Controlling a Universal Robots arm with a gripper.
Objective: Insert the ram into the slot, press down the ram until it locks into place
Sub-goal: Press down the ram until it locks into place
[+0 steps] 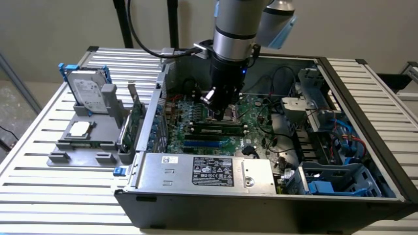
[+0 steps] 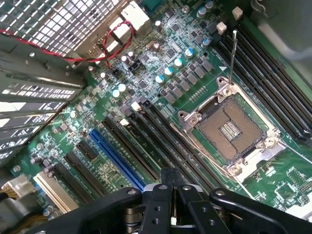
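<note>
At centre frame of the exterior view, inside the open black computer case [image 1: 339,93], the black two-finger gripper [image 1: 216,100] hangs low over the green motherboard [image 1: 196,110], fingers drawn together with nothing seen between them. The ram, a long thin green stick with dark chips [image 1: 216,129], lies seated lengthwise in a slot just below the gripper in the frame; whether its latches have caught, I cannot tell.

Risks, as judged: pressing off-centre could tilt the stick and leave one end unlatched. The open silver processor socket [image 2: 233,130] sits near the slots; a sideways slip of the fingertips could reach its pins.

Surroundings: the grey power supply with label [image 1: 209,171] lies at lower centre, black cables [image 1: 274,117] to the right. Left of the case, a silver hard drive [image 1: 90,93] stands in a grey fixture [image 1: 81,144].
</note>
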